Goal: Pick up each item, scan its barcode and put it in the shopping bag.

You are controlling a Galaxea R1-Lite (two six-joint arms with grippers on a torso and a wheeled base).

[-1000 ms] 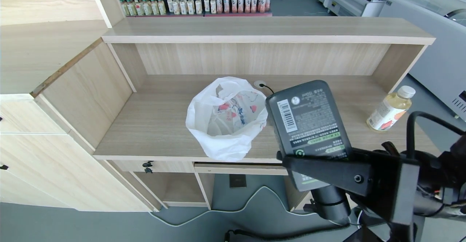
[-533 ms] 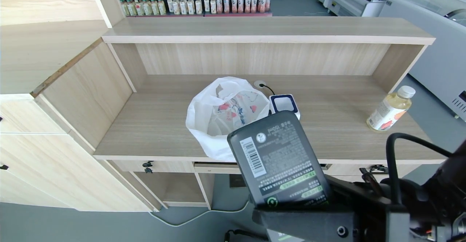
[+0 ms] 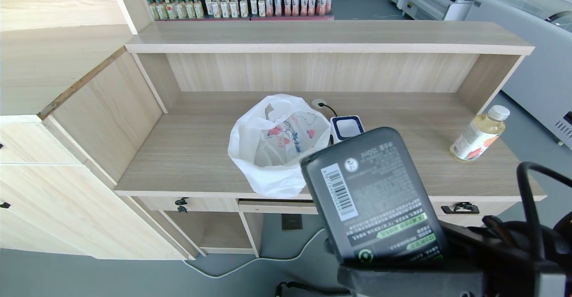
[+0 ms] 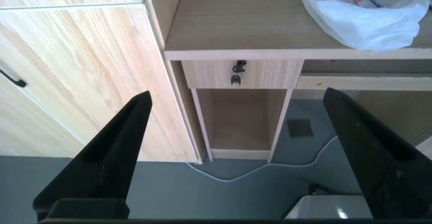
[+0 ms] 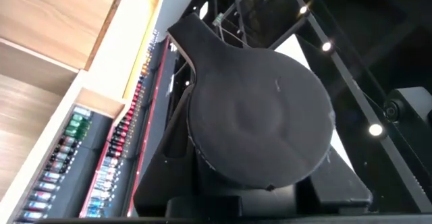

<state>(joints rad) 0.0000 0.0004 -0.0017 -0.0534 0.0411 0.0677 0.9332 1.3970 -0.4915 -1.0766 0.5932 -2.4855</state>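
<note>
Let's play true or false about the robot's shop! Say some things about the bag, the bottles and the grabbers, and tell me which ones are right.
1. The right gripper holds the black bottle up in the air. True.
2. The black bottle is already inside the shopping bag. False: it is outside the bag, in the gripper, near the counter's front edge.
3. The yellow drink bottle lies on the floor. False: it stands on the counter, towards its right end.
4. The left gripper is open and holds nothing. True.
</note>
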